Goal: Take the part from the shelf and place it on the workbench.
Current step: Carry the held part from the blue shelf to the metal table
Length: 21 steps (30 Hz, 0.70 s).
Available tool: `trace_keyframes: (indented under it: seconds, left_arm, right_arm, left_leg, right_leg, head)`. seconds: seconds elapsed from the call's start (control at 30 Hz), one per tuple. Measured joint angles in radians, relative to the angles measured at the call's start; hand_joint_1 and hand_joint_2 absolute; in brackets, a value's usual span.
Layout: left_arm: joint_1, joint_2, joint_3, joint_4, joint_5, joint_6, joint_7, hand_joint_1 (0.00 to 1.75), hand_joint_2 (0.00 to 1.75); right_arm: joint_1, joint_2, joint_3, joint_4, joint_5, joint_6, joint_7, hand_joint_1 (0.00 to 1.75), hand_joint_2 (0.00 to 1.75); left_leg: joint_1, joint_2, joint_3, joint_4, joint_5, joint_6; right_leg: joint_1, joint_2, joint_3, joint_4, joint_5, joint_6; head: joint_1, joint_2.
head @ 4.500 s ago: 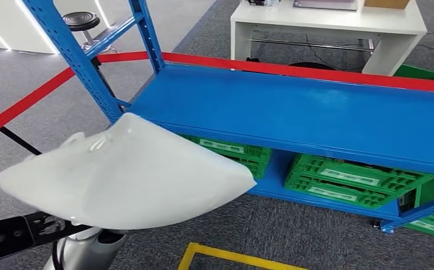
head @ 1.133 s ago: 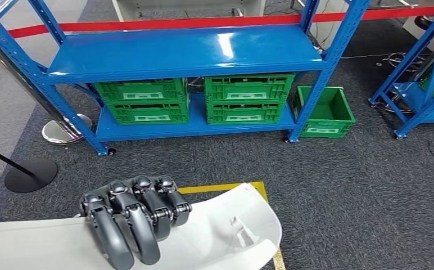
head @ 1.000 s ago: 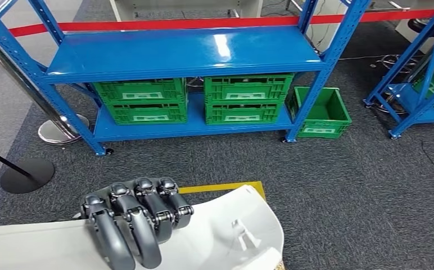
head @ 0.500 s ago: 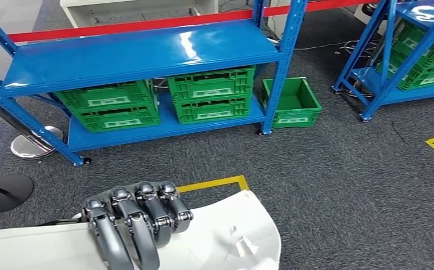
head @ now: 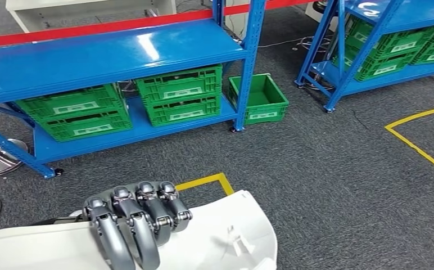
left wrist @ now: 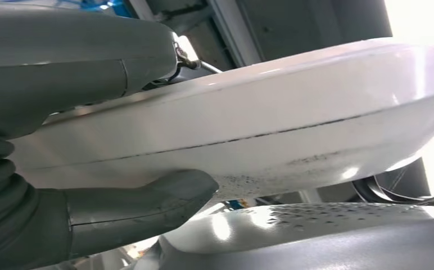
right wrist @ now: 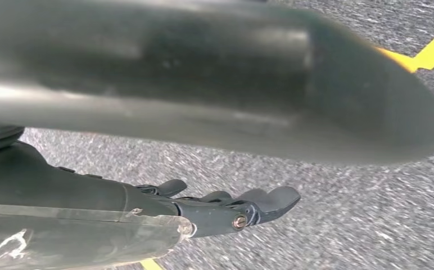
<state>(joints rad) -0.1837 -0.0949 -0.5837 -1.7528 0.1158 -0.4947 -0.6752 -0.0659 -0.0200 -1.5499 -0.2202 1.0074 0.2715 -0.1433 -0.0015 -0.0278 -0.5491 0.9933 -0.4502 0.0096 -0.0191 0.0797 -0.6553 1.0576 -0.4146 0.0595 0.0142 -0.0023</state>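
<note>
— Where is the part right now?

— The big white curved part (head: 220,242) is down low and near, right in front of the robot. It is in the air above the grey carpet (head: 338,185), not on any shelf.

— Who has it?

— The left hand (head: 133,225). Its dark fingers (head: 147,216) lie close together and curl over the top edge of the part. From the left wrist you can see the thick grey thumb (left wrist: 141,202) pressed on the other side, so the white part (left wrist: 260,124) is squeezed between thumb and fingers.

— And the other hand?

— The right hand (right wrist: 226,211) hangs over the carpet with nothing in it. The fingers stick out fairly straight and lie close to each other — I cannot tell more, it is blurry.

— What is behind?

— A blue shelf rack (head: 108,56) on the far left, its top board bare. Under it sit green crates (head: 178,95), stacked in twos. One open green crate (head: 258,98) stands on the floor just right of the rack's post. Another blue rack (head: 383,34) with green crates is far right. There is yellow tape (head: 203,183) on the floor just past the part, and a yellow tape box (head: 423,140) on the right.
</note>
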Motion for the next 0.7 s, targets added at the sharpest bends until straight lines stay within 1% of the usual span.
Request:
trace_keyframes:
  seconds: [0.03, 0.07, 0.1, 0.13, 0.17, 0.2, 0.23, 0.27, 0.3, 0.33, 0.37, 0.43, 0.47, 0.5, 0.53, 0.57, 0.6, 0.63, 0.67, 0.7]
  left_arm:
    - [-0.001, 0.000, -0.004, 0.001, 0.003, 0.003, 0.000, 1.75, 1.75]
    - [-0.001, 0.000, -0.007, 0.001, 0.007, 0.005, 0.000, 1.75, 1.75]
    - [0.000, 0.001, -0.009, 0.002, 0.010, 0.007, 0.000, 1.75, 1.75]
    - [0.001, 0.001, -0.012, 0.003, 0.014, 0.009, 0.000, 1.75, 1.75]
    - [0.001, 0.001, -0.014, 0.004, 0.016, 0.011, 0.000, 1.75, 1.75]
    - [0.001, 0.001, -0.016, 0.006, 0.019, 0.013, 0.000, 1.75, 1.75]
    - [0.001, 0.000, -0.019, 0.007, 0.019, 0.014, 0.000, 1.75, 1.75]
    - [0.001, 0.000, -0.021, 0.008, 0.020, 0.013, 0.000, 1.75, 1.75]
    - [0.000, -0.001, -0.022, 0.008, 0.021, 0.012, 0.000, 1.75, 1.75]
    - [0.000, -0.003, -0.023, 0.008, 0.021, 0.009, 0.000, 1.75, 1.75]
    - [-0.001, -0.005, -0.024, 0.008, 0.021, 0.006, 0.000, 1.75, 1.75]
    - [-0.003, -0.010, -0.023, 0.008, 0.022, 0.000, 0.000, 1.75, 1.75]
    - [-0.005, -0.013, -0.023, 0.008, 0.022, -0.002, 0.000, 1.75, 1.75]
    - [-0.006, -0.015, -0.023, 0.008, 0.022, -0.004, 0.000, 1.75, 1.75]
    - [-0.007, -0.017, -0.023, 0.008, 0.022, -0.005, 0.000, 1.75, 1.75]
    - [-0.008, -0.017, -0.023, 0.009, 0.022, -0.007, 0.000, 1.75, 1.75]
    - [-0.008, -0.018, -0.023, 0.009, 0.022, -0.008, 0.000, 1.75, 1.75]
    - [-0.007, -0.018, -0.023, 0.009, 0.021, -0.010, 0.000, 1.75, 1.75]
    - [-0.007, -0.018, -0.023, 0.010, 0.021, -0.011, 0.000, 1.75, 1.75]
    - [-0.008, -0.018, -0.023, 0.010, 0.020, -0.012, 0.000, 1.75, 1.75]
  right_arm:
    - [-0.002, 0.003, 0.000, 0.001, -0.003, 0.001, -0.003, 0.00, 0.00]
    - [-0.004, 0.006, 0.000, 0.001, -0.006, 0.002, -0.007, 0.00, 0.00]
    - [-0.006, 0.008, 0.000, 0.002, -0.011, 0.003, -0.009, 0.00, 0.00]
    - [-0.005, 0.010, 0.000, 0.002, -0.018, 0.003, -0.011, 0.00, 0.00]
    - [-0.003, 0.011, -0.001, 0.002, -0.025, 0.003, -0.012, 0.00, 0.00]
    - [-0.001, 0.012, -0.001, 0.002, -0.033, 0.002, -0.013, 0.00, 0.00]
    - [0.001, 0.012, -0.002, 0.002, -0.042, 0.000, -0.013, 0.00, 0.00]
    - [0.000, 0.012, -0.002, 0.002, -0.058, -0.002, -0.014, 0.00, 0.00]
    - [-0.001, 0.013, -0.003, 0.002, -0.080, -0.006, -0.014, 0.00, 0.00]
    - [-0.002, 0.014, -0.004, 0.002, -0.104, -0.009, -0.013, 0.00, 0.00]
    - [-0.002, 0.014, -0.004, 0.002, -0.127, -0.012, -0.013, 0.00, 0.00]
    - [0.000, 0.015, -0.005, 0.001, -0.152, -0.013, -0.012, 0.00, 0.00]
    - [0.002, 0.014, -0.006, 0.000, -0.156, -0.014, -0.012, 0.00, 0.00]
    - [0.002, 0.014, -0.006, 0.000, -0.159, -0.014, -0.012, 0.00, 0.00]
    - [0.001, 0.013, -0.006, -0.002, -0.161, -0.014, -0.012, 0.00, 0.00]
    - [0.000, 0.013, -0.006, -0.003, -0.161, -0.014, -0.011, 0.00, 0.00]
    - [-0.001, 0.012, -0.006, -0.004, -0.161, -0.014, -0.010, 0.00, 0.00]
    - [-0.001, 0.012, -0.006, -0.005, -0.160, -0.012, -0.008, 0.00, 0.00]
    - [-0.001, 0.011, -0.006, -0.005, -0.158, -0.011, -0.005, 0.00, 0.00]
    - [-0.001, 0.011, -0.005, -0.005, -0.155, -0.011, -0.001, 0.00, 0.00]
  left_leg:
    - [-0.001, 0.011, 0.000, -0.001, 0.001, 0.004]
    - [-0.003, 0.022, 0.000, 0.000, 0.001, 0.007]
    - [-0.004, 0.034, 0.000, 0.000, 0.001, 0.009]
    - [-0.006, 0.045, 0.000, 0.000, 0.000, 0.010]
    - [-0.006, 0.055, 0.000, 0.000, 0.000, 0.010]
    - [-0.007, 0.065, 0.001, 0.000, -0.001, 0.009]
    - [-0.007, 0.074, 0.002, 0.001, -0.003, 0.007]
    - [-0.008, 0.082, 0.003, 0.001, -0.005, 0.004]
    - [-0.011, 0.090, 0.004, 0.003, -0.007, 0.000]
    - [-0.014, 0.097, 0.005, 0.004, -0.008, -0.005]
    - [-0.017, 0.103, 0.006, 0.005, -0.009, -0.010]
    - [-0.017, 0.115, 0.007, 0.002, -0.009, -0.019]
    - [-0.015, 0.110, 0.005, 0.007, -0.015, -0.025]
    - [-0.013, 0.097, -0.003, 0.027, -0.032, -0.031]
    - [-0.011, 0.079, -0.021, 0.068, -0.058, -0.036]
    - [-0.010, 0.060, -0.049, 0.130, -0.091, -0.039]
    - [-0.009, 0.049, -0.083, 0.200, -0.122, -0.040]
    - [-0.009, 0.045, -0.113, 0.258, -0.142, -0.040]
    - [-0.009, 0.042, -0.131, 0.287, -0.143, -0.038]
    - [-0.009, 0.039, -0.129, 0.279, -0.125, -0.035]
  right_leg:
    - [0.001, -0.024, -0.021, 0.051, -0.030, 0.001]
    - [0.003, -0.047, -0.050, 0.118, -0.068, 0.003]
    - [0.003, -0.059, -0.078, 0.186, -0.099, 0.005]
    - [0.003, -0.065, -0.096, 0.231, -0.115, 0.007]
    - [0.003, -0.068, -0.096, 0.242, -0.114, 0.008]
    - [0.003, -0.073, -0.078, 0.215, -0.096, 0.008]
    - [0.003, -0.081, -0.044, 0.158, -0.069, 0.008]
    - [0.004, -0.099, -0.005, 0.088, -0.047, 0.007]
    - [0.004, -0.116, 0.026, 0.031, -0.029, 0.003]
    - [0.005, -0.126, 0.046, -0.005, -0.020, -0.002]
    - [0.007, -0.131, 0.052, -0.021, -0.018, -0.008]
    - [0.008, -0.112, 0.048, -0.022, -0.012, -0.022]
    - [0.007, -0.103, 0.046, -0.023, -0.010, -0.028]
    - [0.005, -0.094, 0.045, -0.025, -0.008, -0.033]
    - [0.004, -0.085, 0.044, -0.026, -0.005, -0.038]
    - [0.003, -0.076, 0.042, -0.026, -0.004, -0.041]
    - [0.004, -0.066, 0.040, -0.026, -0.003, -0.044]
    - [0.004, -0.056, 0.038, -0.026, -0.002, -0.046]
    - [0.005, -0.045, 0.036, -0.026, 0.000, -0.046]
    - [0.005, -0.033, 0.035, -0.026, 0.002, -0.045]
  head:
    - [0.002, 0.000]
    - [0.004, 0.000]
    - [0.004, 0.000]
    - [0.004, 0.000]
    - [0.005, 0.000]
    - [0.004, 0.000]
    - [0.005, 0.000]
    - [0.005, 0.000]
    - [0.004, 0.000]
    - [0.003, 0.000]
    - [0.002, 0.000]
    - [0.001, 0.000]
    - [0.000, 0.000]
    - [0.000, 0.000]
    - [-0.002, 0.000]
    - [-0.003, 0.000]
    - [-0.004, 0.000]
    - [-0.004, 0.000]
    - [-0.005, 0.000]
    - [-0.005, 0.000]
